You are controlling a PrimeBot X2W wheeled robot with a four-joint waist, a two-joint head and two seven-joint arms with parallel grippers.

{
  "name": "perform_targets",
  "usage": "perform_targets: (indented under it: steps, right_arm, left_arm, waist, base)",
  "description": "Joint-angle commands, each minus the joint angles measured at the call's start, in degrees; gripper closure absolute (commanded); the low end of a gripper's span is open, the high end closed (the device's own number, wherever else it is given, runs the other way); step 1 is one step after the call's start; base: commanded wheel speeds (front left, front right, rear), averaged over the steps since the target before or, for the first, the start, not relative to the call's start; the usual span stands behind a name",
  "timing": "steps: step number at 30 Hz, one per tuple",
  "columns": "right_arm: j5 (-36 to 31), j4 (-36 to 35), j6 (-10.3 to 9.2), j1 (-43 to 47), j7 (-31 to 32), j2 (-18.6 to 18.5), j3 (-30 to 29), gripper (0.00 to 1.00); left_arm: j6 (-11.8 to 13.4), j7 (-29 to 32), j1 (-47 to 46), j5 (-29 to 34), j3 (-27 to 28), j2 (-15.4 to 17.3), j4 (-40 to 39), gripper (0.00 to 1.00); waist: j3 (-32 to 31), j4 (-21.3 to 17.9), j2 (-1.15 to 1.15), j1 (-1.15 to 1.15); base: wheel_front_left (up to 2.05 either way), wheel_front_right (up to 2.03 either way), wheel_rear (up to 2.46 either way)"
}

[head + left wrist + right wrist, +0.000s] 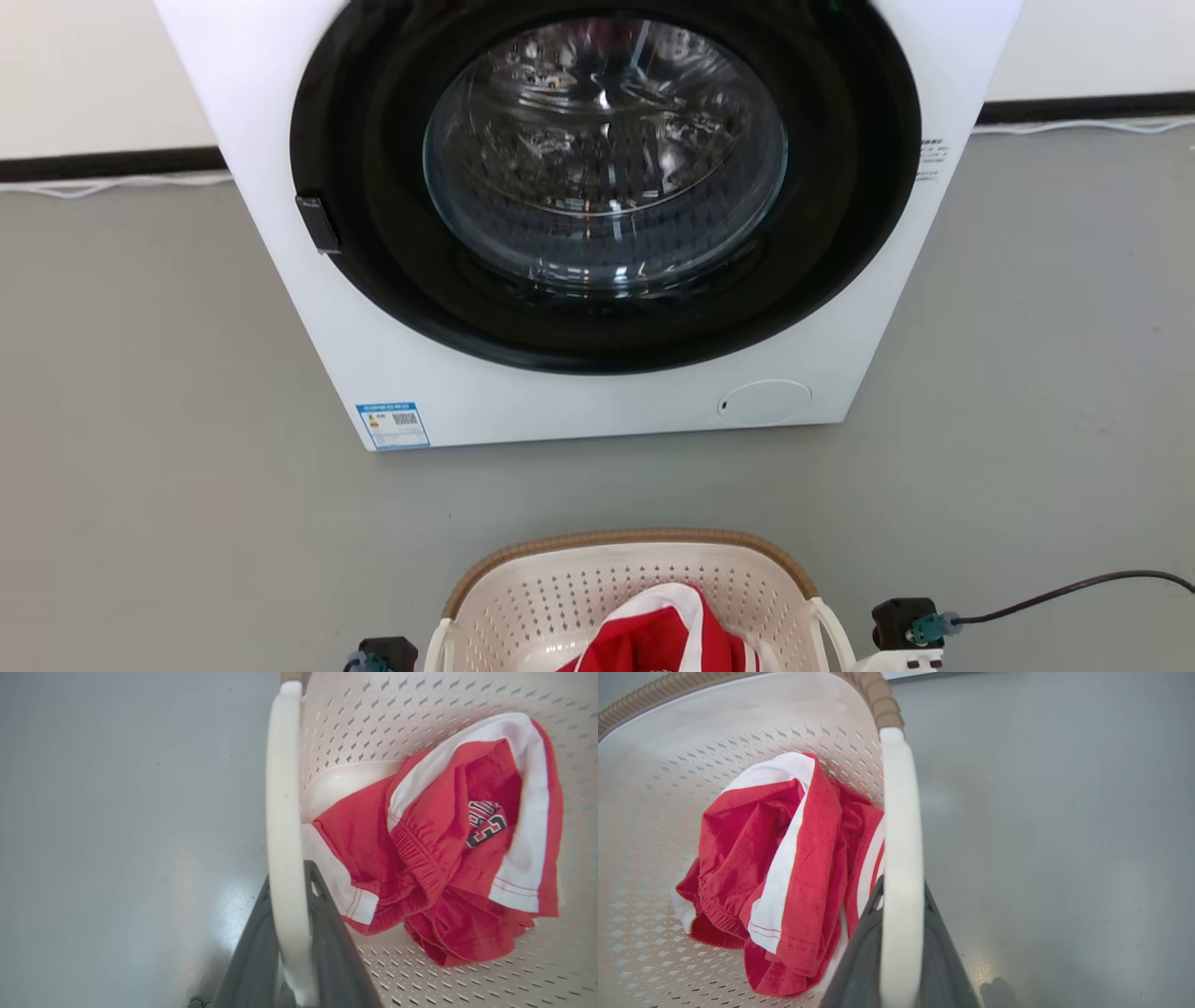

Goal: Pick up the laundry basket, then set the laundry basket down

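At six o'clock, the laundry basket (stiff, likely light) wants lifting evenly by its loop handles — pinched by left claw and right claw.

Lighting: bright, even, diffuse in all views. Bright streaked reflections noted in door glass of washing machine. Soft sheen seen on floor; faint shadow at bottom of right wrist view. Near handle rendered soft (too close to lens). Perforations of laundry basket stretched and blurred toward frame edges.
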Motion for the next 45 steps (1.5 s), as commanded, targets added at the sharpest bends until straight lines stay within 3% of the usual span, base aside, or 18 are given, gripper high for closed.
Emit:
perform_targets:
  steps: [1, 45]
  right_arm:
    - [0.72, -0.75, 0.43, 0.12, 0.00, -0.03, 1.55, 1.00]
    - [12.25, 0.62, 0.43, -0.71, -1.99, -0.03, 13.41, 1.00]
  left_arm:
    - [0.67, -0.13, -0.48, -0.27, 1.20, 2.03, -0.13, 1.00]
    - [1.22, -0.11, 0.97, -3.10, -1.41, 2.03, 0.30, 1.00]
  waist:
    - [-0.67, -0.19, 0.00, 0.00]
    - [-2.72, -0.67, 0.00, 0.00]
  base:
    - [0.00, 0.00, 0.00]
    - [0.00, 0.00, 0.00]
